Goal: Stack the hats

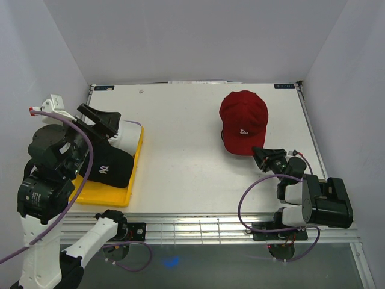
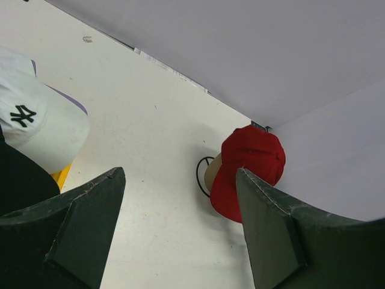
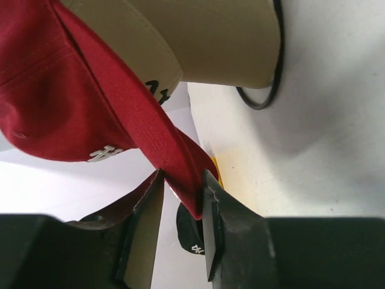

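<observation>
The right gripper (image 3: 180, 194) is letting go of the brim of the red cap (image 1: 243, 120), its fingers partly open around the very tip of the peak. The cap is sitting near the far right corner of the table (image 1: 180, 162), its crown resting over a thin black wire loop (image 3: 257, 108).

The main risk seems to be an unfinished release. If the arm lifts quickly, the brim may be catching between the fingers, or the cap may be swinging and twisting as it hangs from one edge. The wire loop could also be catching inside the crown and dragging along. The left gripper (image 2: 178, 174) is hovering spread wide with nothing between its fingers, above the yellow tray (image 1: 111, 195) at the left edge, so the arms are well apart.

In that tray the black cap (image 1: 108, 167) is lying nearest the front edge, with the white cap (image 2: 42, 129) just behind it and a lavender edge (image 2: 72, 102) peeking from under the white one. How neatly they are nesting cannot be told.

The red cap is showing a woven cotton-like crown, soft and domed, with a stiffer curved brim, a tan cap underneath and a small white stitched logo. The white cap is looking smooth and rounded with black embroidery. The tray is looking like hard, glossy plastic with a shallow rim, and the table is looking matte and flat.
</observation>
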Tool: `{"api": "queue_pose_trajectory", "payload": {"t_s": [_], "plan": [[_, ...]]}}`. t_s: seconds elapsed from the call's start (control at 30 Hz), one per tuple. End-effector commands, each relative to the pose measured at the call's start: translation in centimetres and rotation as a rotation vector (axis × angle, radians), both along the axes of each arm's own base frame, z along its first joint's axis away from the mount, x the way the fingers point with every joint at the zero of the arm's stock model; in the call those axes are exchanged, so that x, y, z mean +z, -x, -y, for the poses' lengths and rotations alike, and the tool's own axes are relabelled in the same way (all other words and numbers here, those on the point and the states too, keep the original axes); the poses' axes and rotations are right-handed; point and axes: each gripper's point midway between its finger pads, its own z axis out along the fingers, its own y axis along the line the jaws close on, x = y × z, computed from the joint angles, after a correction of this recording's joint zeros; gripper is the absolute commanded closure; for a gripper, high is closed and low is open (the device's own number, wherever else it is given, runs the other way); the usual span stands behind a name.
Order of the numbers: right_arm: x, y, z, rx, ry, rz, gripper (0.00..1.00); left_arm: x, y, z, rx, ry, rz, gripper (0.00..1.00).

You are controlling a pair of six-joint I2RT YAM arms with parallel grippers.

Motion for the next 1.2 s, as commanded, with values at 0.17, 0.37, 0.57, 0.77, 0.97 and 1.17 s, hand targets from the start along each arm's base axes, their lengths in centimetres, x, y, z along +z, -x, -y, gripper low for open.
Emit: {"api": "queue_pose_trajectory", "payload": {"t_s": [0.17,0.37,0.57,0.77,0.97,1.17], "plan": [[-4.3,1.1,0.5,-0.009,0.033,-0.181,0.55,-0.4,0.2,-0.3,0.009,-0.012,-0.004,0.16],[-3.8,0.6,0.7,-0.01,0.045,-0.17,0.51,-0.4,0.2,-0.4,0.012,-0.016,-0.005,0.16],[-3.4,0.3,1.1,-0.016,0.085,-0.169,0.48,-0.8,0.2,-0.3,0.007,-0.018,-0.013,0.15],[-3.8,0.8,1.6,-0.012,0.129,-0.207,0.48,-1.3,0.0,-0.3,0.011,-0.027,-0.024,0.15],[-3.4,2.5,2.0,0.021,0.275,-0.218,0.47,-2.4,-0.5,-0.5,0.031,-0.037,-0.064,0.15],[-3.5,5.5,0.7,0.15,0.371,-0.199,0.47,-4.5,-1.0,-0.8,0.066,-0.04,-0.142,0.15]]}}
